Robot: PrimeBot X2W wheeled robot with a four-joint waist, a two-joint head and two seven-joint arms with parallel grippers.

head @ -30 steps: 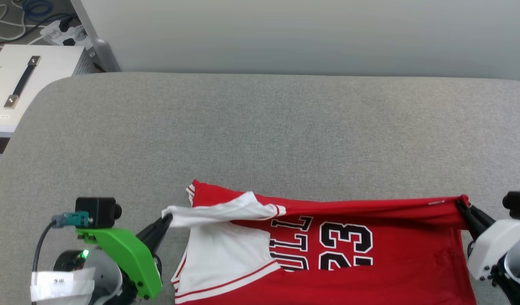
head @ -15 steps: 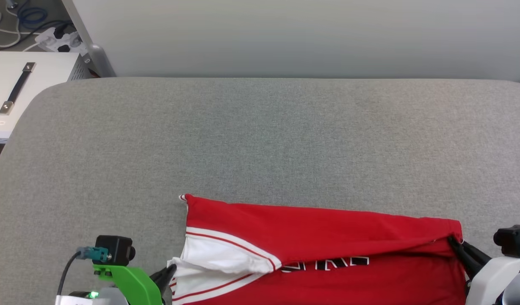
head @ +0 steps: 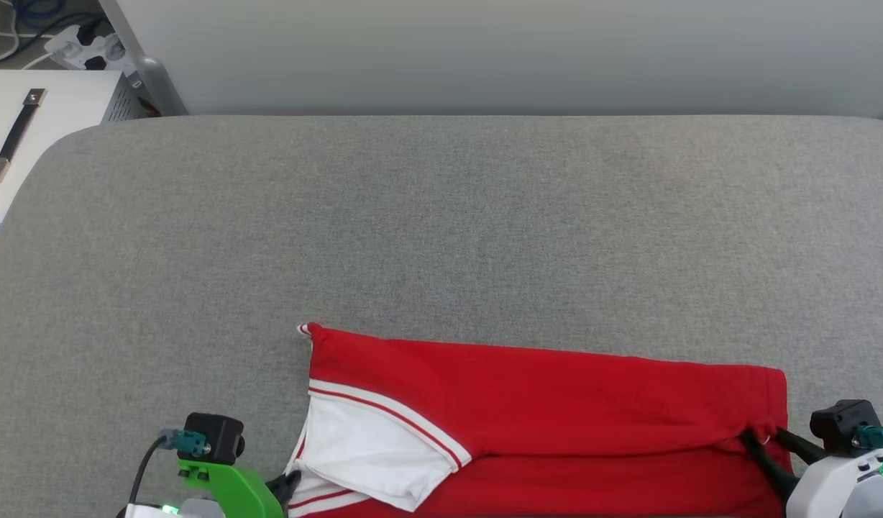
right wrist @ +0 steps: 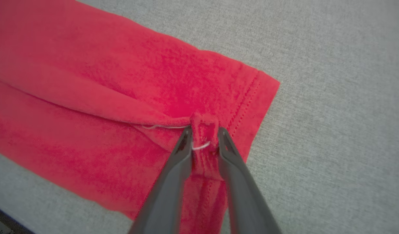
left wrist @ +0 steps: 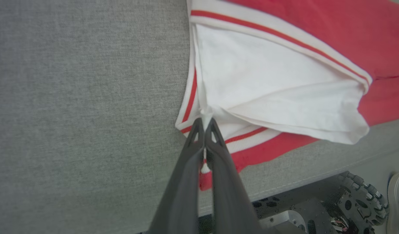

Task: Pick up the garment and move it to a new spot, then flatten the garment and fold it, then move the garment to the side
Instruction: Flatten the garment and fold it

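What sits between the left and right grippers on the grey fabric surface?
Head view: the folded red shirt with white sleeves spans the whole stretch, sleeve side pinched by the left gripper, red hem corner between the right gripper's partly open fingers.

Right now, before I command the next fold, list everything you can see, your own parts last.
garment: one, red with a white, red-striped sleeve, folded over itself at the table's near edge.
table: one, grey fabric top, under the garment.
box: one, white with a black handle, off the table's far left corner.
power strip: one, white, with cables, on the floor behind the box.
wall: one, pale grey, behind the table.
left tool: one, dark, shut on the garment's white sleeve edge.
right tool: one, dark, partly open around a bunched red hem corner.
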